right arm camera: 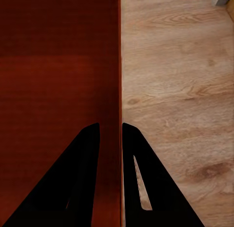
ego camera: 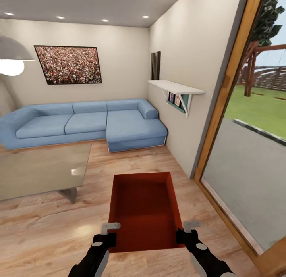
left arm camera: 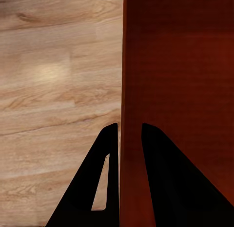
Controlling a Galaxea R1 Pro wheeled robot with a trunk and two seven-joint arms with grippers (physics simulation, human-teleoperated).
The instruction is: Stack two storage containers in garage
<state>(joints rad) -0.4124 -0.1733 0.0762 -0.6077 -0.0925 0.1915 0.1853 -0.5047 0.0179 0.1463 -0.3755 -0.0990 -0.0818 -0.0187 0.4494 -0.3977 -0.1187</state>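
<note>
Two grippers had the rust-red storage container [ego camera: 145,211] pinched by its long side walls, held out in front of me above the light wood-plank floor [ego camera: 47,233] of the living room. My left gripper [left arm camera: 129,139] was clamped across the left wall, one finger inside the bin and one outside. My right gripper [right arm camera: 110,137] matched it on the right wall, inner finger against the red interior, outer finger over the planks. Both grips sat near the end of the bin closest to me, so most of it reached forward unsupported.

I judged the step in hand to be carrying this container out toward the garage. To do it well I needed to keep both arms level and at an even spacing, since any spread or squeeze between them could twist the thin walls free. The glass coffee table [ego camera: 39,170] stood near on my left and the wood-framed glass door [ego camera: 222,110] on my right, with the blue sectional sofa [ego camera: 83,124] ahead. I thought a slow turn of the base, bin held close, was safest.
</note>
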